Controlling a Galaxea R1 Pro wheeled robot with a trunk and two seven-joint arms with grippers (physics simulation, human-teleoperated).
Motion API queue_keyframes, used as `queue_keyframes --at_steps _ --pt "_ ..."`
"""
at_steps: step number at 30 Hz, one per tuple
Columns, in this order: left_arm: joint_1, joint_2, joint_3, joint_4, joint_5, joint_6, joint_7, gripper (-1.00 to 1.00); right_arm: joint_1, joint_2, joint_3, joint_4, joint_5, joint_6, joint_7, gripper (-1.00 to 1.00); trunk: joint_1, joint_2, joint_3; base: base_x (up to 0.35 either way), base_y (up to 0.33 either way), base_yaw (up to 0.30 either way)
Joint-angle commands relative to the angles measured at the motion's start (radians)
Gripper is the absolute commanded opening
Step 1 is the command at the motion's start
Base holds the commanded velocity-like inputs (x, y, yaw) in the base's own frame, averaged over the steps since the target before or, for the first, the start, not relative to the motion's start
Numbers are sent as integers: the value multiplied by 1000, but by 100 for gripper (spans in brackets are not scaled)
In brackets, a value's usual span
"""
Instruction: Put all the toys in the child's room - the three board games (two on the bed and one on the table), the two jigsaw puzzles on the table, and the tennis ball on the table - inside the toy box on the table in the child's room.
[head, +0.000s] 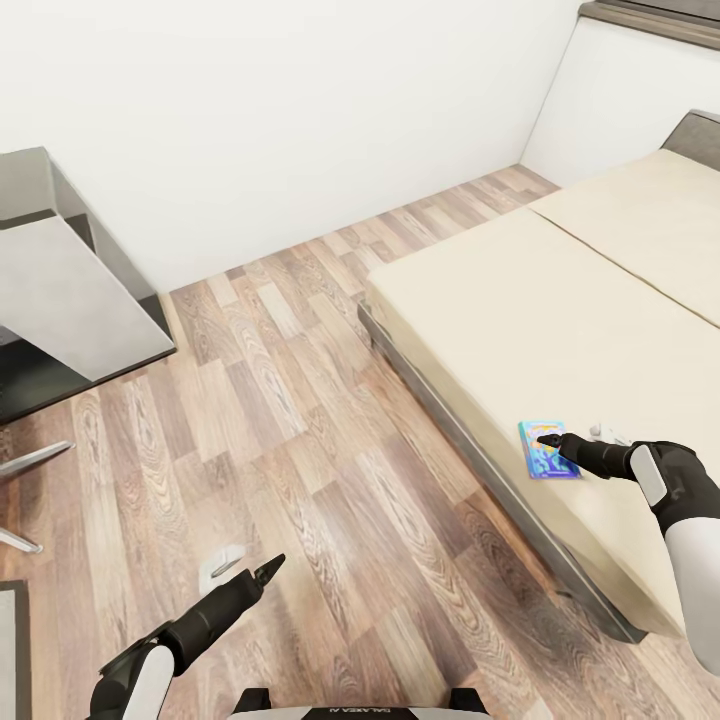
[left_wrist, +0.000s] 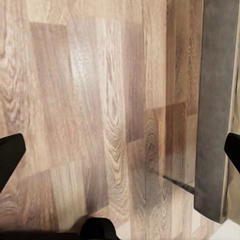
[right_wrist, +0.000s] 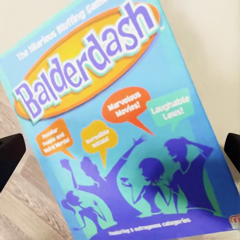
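A mostly blue board game, titled "Balderdash", lies flat on the beige bed close to its near edge. My right gripper hovers just above this box. It is open, and its dark fingertips stand wide apart on either side of the box without touching it. My left gripper hangs open over the wood-plank floor, holding nothing. The table, the toy box and the other toys are out of view.
The bed's dark grey frame runs along the floor beside my left gripper. A grey cabinet stands at the left against the white wall, with metal chair legs below it. The grey headboard is at the far right.
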Motion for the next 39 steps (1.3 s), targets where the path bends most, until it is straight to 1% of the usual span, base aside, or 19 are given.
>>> queue_keyframes --at_steps 1,39 --pt "-1 -1 3 0 5 9 -3 100 -1 0 -4 -1 -1 6 2 100 0 0 -1 -18 66 0" --pt "-1 -1 3 -1 5 8 -2 100 -1 0 -4 -1 0 6 2 100 0 0 -1 -3 10 0"
